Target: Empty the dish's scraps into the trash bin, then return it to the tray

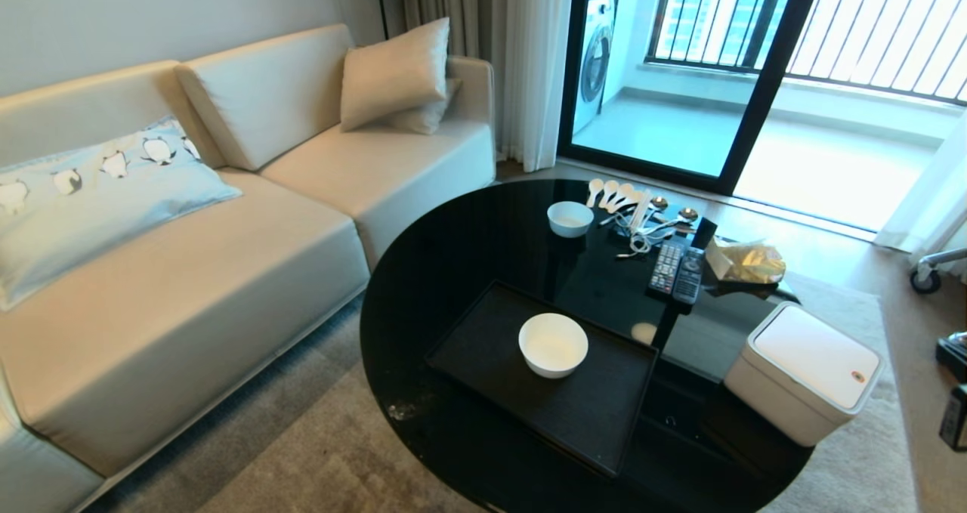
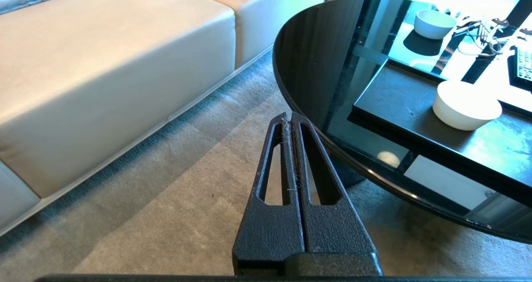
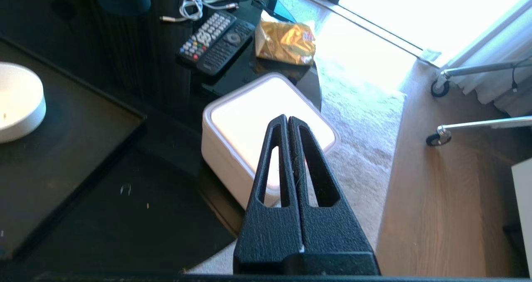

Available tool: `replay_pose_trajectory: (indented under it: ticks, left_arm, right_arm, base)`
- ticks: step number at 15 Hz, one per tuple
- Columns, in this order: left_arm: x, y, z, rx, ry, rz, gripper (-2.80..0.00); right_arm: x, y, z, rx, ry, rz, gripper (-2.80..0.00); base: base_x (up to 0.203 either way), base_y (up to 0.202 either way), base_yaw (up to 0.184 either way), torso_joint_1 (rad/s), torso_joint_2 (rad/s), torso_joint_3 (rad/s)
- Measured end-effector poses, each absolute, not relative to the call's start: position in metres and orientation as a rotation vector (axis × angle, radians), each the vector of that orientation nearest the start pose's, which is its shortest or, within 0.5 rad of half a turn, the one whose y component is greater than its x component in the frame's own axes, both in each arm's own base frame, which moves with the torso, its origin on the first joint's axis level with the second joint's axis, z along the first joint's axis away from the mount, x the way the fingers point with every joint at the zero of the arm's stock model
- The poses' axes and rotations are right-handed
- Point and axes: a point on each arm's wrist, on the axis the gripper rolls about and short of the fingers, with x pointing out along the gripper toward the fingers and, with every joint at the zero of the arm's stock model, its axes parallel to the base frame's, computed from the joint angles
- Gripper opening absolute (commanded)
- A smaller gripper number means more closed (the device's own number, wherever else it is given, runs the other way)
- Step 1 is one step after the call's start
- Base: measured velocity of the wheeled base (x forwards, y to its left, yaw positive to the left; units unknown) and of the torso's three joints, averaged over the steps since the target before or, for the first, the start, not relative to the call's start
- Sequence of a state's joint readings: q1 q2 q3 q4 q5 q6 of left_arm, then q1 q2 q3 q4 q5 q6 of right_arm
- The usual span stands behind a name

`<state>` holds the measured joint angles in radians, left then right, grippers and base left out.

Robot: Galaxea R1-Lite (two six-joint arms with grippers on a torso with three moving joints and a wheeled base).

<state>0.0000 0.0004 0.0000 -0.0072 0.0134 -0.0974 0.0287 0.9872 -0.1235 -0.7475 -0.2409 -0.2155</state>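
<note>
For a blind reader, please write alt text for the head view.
A white dish sits empty on a black tray on a round black table. A white lidded container stands at the table's right edge, a beige sofa to the left.

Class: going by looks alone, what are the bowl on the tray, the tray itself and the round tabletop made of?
Dish: probably glazed ceramic or melamine; smooth, plain white, slight sheen.
Tray: matte black, likely plastic or coated wood; shows a bluish sheen of window light.
Tabletop: glossy black, probably glass; it mirrors the window.
</note>
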Motion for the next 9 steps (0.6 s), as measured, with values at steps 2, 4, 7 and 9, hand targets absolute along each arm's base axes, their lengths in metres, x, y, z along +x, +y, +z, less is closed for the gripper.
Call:
replay_pose_trajectory:
  ticks: [2,4,7,9]
  left_arm:
    - [-0.023,0.0,0.076,-0.097,-0.007,0.013,-2.8]
    - [-0.023,0.0,0.076,-0.097,-0.007,0.013,-2.8]
    - [-0.023,0.0,0.076,-0.098,-0.007,0.013,-2.8]
    - [-0.023,0.0,0.076,-0.097,-0.007,0.013,-2.8]
  right_arm:
    - [0.076,-0.004,0.142,-0.233,0.14,-0.209,-2.8]
    - [0.049,-0.005,0.128,-0.233,0.159,-0.195,-2.8]
    - [0.017,-0.002,0.103,-0.225,0.194,-0.085,-2.8]
    - [0.002,0.0,0.09,-0.212,0.19,-0.003,-2.8]
  base:
    - [0.0,0.0,0.0,0.0,0.0,0.0]
    - [0.0,0.0,0.0,0.0,0.0,0.0]
    - [0.0,0.0,0.0,0.0,0.0,0.0]
    - [0.0,0.0,0.0,0.0,0.0,0.0]
